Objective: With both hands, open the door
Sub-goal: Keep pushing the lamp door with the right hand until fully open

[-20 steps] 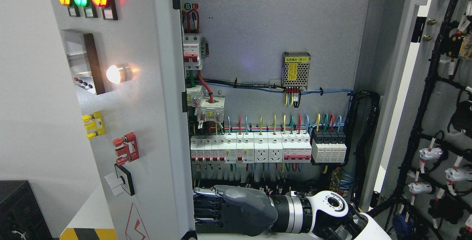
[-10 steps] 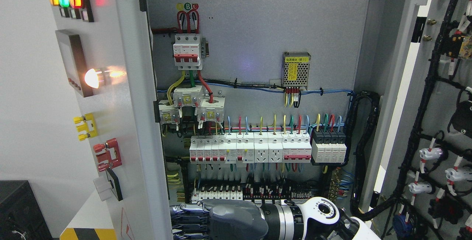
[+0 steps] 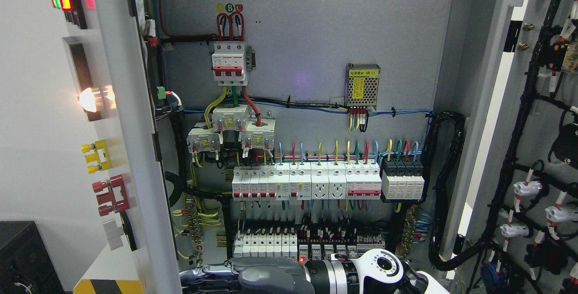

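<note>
Two cabinet doors stand open: left door [image 3: 122, 149] swung wide at left, right door [image 3: 533, 127] at right. Right hand [image 3: 266, 278] at bottom centre, fingers [image 3: 198, 278] stretched flat toward left door's lower edge, gripping nothing. Breaker row [image 3: 307, 183] exposed inside.

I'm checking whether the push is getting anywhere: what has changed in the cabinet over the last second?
The left door has swung further open toward the picture's left, uncovering more wiring along the cabinet's left side. The right hand, reaching across from the right, has followed the door's edge leftward and sunk lower in the picture. It does not grip the edge. The right door and the breakers have not moved.
</note>
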You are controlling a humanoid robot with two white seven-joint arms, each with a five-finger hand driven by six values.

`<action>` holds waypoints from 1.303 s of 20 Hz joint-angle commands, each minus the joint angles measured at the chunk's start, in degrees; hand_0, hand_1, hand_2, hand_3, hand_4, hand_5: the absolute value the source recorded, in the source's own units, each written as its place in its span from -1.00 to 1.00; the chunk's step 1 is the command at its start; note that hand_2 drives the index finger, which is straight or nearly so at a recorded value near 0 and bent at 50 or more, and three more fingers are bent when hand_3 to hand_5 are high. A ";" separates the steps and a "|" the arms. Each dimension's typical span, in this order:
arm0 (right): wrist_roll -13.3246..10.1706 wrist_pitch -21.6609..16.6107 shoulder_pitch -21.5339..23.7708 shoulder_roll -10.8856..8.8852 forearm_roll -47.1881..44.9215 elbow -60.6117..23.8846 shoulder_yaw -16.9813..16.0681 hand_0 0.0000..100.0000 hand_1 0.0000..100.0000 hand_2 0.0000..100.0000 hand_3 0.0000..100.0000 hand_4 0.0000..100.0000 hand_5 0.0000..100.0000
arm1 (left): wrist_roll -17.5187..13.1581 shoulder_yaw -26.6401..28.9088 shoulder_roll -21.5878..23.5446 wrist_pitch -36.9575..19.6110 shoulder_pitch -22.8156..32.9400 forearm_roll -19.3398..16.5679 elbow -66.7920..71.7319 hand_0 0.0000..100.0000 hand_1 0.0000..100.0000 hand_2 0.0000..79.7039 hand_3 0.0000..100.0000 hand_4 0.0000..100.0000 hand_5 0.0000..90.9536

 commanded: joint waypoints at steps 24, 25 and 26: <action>-5.72 1.84 -0.33 10.05 0.87 -1.95 5.87 -0.80 -0.74 -1.00 -1.00 -1.00 -1.00 | -0.02 0.00 0.00 0.02 0.00 0.00 0.00 -0.76 0.11 -1.00 -1.00 -1.00 -1.00; -5.81 2.02 -0.68 10.40 0.87 -1.77 5.87 -0.80 -0.74 -1.00 -1.00 -1.00 -1.00 | -0.02 0.00 0.00 0.02 0.00 0.00 0.00 -0.76 0.11 -1.00 -1.00 -1.00 -1.00; -5.81 2.54 -0.77 10.49 0.87 -1.51 5.87 -0.80 -0.74 -1.00 -1.00 -1.00 -1.00 | -0.02 0.00 0.00 0.02 0.00 0.00 0.00 -0.76 0.11 -1.00 -1.00 -1.00 -1.00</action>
